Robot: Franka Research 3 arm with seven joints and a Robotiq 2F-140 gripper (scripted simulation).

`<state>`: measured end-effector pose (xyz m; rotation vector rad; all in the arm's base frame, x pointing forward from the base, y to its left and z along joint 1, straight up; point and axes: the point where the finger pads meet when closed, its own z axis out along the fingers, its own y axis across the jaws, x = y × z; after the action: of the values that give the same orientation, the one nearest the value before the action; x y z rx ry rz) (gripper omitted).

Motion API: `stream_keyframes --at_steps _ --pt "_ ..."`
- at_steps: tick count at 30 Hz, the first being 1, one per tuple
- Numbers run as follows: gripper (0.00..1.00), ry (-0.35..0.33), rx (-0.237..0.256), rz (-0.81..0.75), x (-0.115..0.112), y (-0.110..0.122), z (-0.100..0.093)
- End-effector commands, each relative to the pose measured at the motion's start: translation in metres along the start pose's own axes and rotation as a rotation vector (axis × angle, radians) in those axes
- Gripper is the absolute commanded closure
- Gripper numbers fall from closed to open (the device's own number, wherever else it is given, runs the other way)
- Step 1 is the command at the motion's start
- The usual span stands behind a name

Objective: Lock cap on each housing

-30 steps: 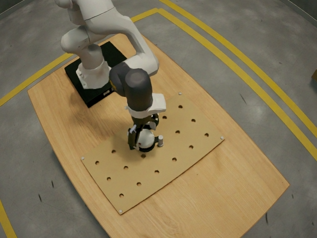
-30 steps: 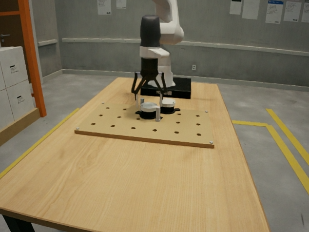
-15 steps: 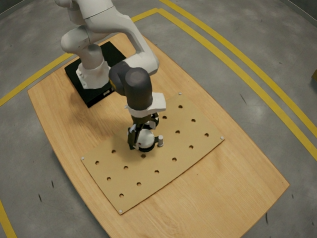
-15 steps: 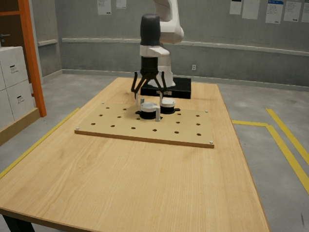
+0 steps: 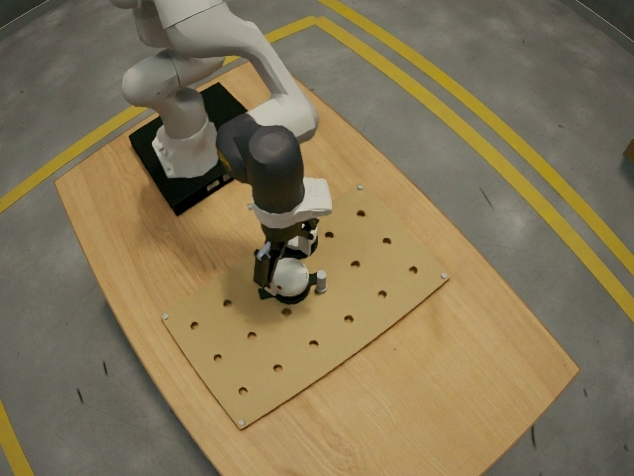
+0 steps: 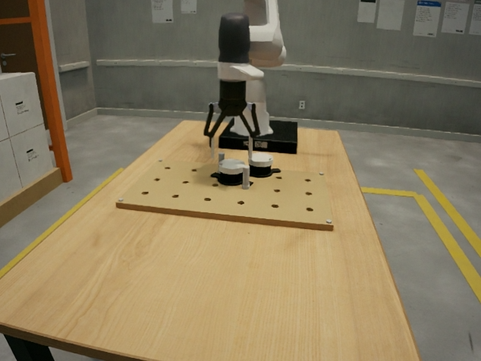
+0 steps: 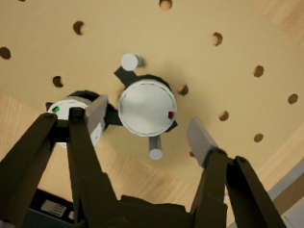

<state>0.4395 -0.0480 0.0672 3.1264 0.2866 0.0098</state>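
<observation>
1. Two housings stand upright on a perforated tan board [image 5: 332, 330] [image 6: 225, 211] [image 7: 202, 71], which lies on the wooden counter [image 5: 435, 368] [image 6: 233, 291] [image 7: 135, 172].
2. Nearer housing [image 5: 291, 298] [image 6: 231, 178] [image 7: 126, 76]: black body, at the centre of the wrist frame. Its white cap [image 5: 290, 276] [image 6: 232, 166] [image 7: 147, 108] is seated on top and bears a red mark [image 5: 279, 287] [image 7: 170, 114], at the right side of the cap in the wrist frame.
3. Farther housing [image 5: 294, 253] [image 6: 261, 170] [image 7: 87, 94]: also black, at the left of the wrist frame, partly covered by a finger. Its white cap [image 6: 261, 159] [image 7: 97, 133] shows a green mark [image 7: 56, 109] at upper left.
4. Tool [image 5: 284, 258] [image 6: 231, 155] [image 7: 148, 115]: pointing down, fingers parted well beyond the nearer cap's width, though short of their full spread. Nothing is held. In the wrist frame the fingertips appear to left and right of that cap, apart from it.
5. One grey peg [image 5: 321, 281] [image 6: 246, 177] [image 7: 131, 62] stands beside the nearer housing, above it in the wrist frame; a second grey peg [image 6: 221, 158] [image 7: 155, 148] appears below it there.
6. Lock condition of either cap: cannot be determined from these views.
7. Arm base [image 5: 176, 202] [image 6: 289, 139] [image 7: 34, 215]: black, upper left of the top frame.

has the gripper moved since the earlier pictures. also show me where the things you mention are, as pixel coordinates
Yes, upward: in the exterior view, the gripper [image 5: 285, 263] [image 6: 231, 155] [image 7: 148, 115] is now higher above the holed board [image 5: 317, 322] [image 6: 225, 211] [image 7: 144, 28], which lies where it did.
</observation>
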Motion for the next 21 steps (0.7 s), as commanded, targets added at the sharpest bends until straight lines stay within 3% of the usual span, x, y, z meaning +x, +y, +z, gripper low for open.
stream_keyframes --at_steps 1,21 --pt "0.22 -0.007 0.005 -0.006 -0.001 -0.003 -0.007" --pt "0.22 -0.007 0.005 -0.007 -0.001 -0.003 -0.037"
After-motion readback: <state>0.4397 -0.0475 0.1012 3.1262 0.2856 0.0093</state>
